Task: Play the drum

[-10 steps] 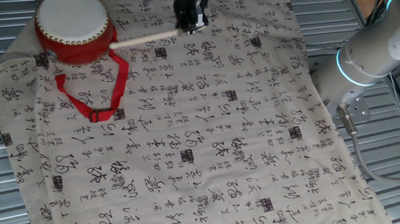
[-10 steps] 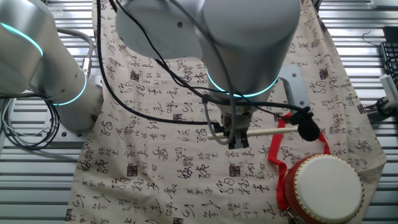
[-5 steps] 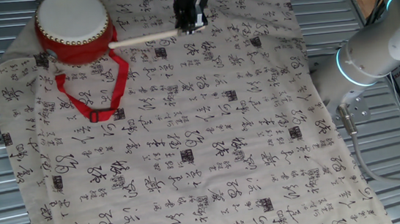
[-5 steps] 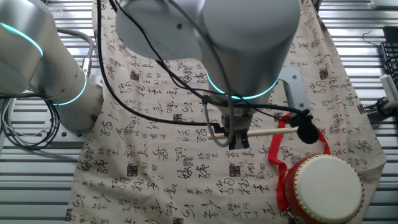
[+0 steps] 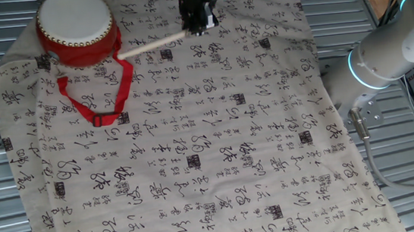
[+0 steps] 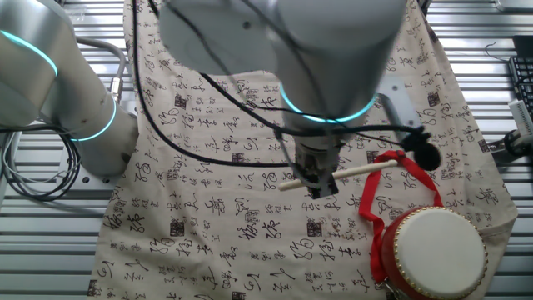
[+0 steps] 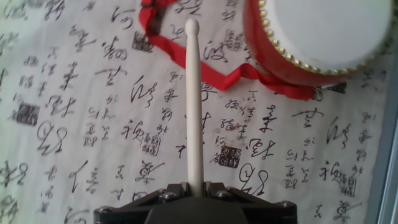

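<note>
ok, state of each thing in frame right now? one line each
gripper: shut on the stick.
stick: held about a third of the way up from its butt end, tip free, beside the drum, not over the head.
drum: upright on the cloth, head facing up, nothing touching the skin.
strap: lying loose on the cloth in a loop, buckle at the far end.
cloth: spread over the table.

The drum (image 5: 77, 28) has a red body, a cream-white head and a row of gold studs round the rim. Its strap (image 5: 95, 96) is red with a dark buckle. The stick (image 7: 194, 106) is pale wood. The cloth (image 5: 218, 153) is beige, printed all over with black calligraphy and small dark seal stamps. The gripper (image 5: 196, 14) is black. The arm (image 5: 394, 37) is silver-grey with glowing cyan rings.
</note>
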### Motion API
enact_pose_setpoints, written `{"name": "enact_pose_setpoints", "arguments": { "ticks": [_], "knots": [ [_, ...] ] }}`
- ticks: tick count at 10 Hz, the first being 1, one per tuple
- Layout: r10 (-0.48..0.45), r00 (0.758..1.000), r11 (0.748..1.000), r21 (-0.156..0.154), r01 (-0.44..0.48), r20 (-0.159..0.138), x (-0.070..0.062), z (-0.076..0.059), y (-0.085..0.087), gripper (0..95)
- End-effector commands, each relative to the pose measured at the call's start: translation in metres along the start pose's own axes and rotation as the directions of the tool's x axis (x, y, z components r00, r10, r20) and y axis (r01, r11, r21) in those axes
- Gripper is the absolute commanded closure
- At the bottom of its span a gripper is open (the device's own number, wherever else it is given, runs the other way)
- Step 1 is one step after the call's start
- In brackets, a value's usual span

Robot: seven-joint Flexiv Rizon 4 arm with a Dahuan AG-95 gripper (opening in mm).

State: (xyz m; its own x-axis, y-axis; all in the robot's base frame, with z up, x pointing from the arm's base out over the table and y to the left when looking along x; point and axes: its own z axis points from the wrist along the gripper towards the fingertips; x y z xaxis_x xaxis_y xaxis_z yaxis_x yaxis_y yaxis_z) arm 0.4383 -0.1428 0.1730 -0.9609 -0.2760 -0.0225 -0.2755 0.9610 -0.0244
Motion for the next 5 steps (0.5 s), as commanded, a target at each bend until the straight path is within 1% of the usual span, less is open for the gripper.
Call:
{"name": "enact_pose_setpoints", "arguments": {
  "ticks": [1, 2, 3, 4, 5],
  "knots": [
    [0.011, 1.000, 1.000, -0.009, -0.011, -0.018, 0.0005, -0.0002, 0.0001, 95.0],
    [0.072, 0.997, 0.997, 0.008, -0.072, -0.022, 0.0005, -0.0002, 0.0001, 95.0],
    [0.181, 0.983, 0.983, 0.017, -0.181, -0.021, 0.0005, -0.0002, 0.0001, 95.0],
    [0.261, 0.965, 0.965, 0.010, -0.261, -0.020, 0.0005, -0.0002, 0.0001, 95.0],
    [0.295, 0.955, 0.956, 0.004, -0.295, -0.020, 0.0005, -0.0002, 0.0001, 95.0]
  ]
}}
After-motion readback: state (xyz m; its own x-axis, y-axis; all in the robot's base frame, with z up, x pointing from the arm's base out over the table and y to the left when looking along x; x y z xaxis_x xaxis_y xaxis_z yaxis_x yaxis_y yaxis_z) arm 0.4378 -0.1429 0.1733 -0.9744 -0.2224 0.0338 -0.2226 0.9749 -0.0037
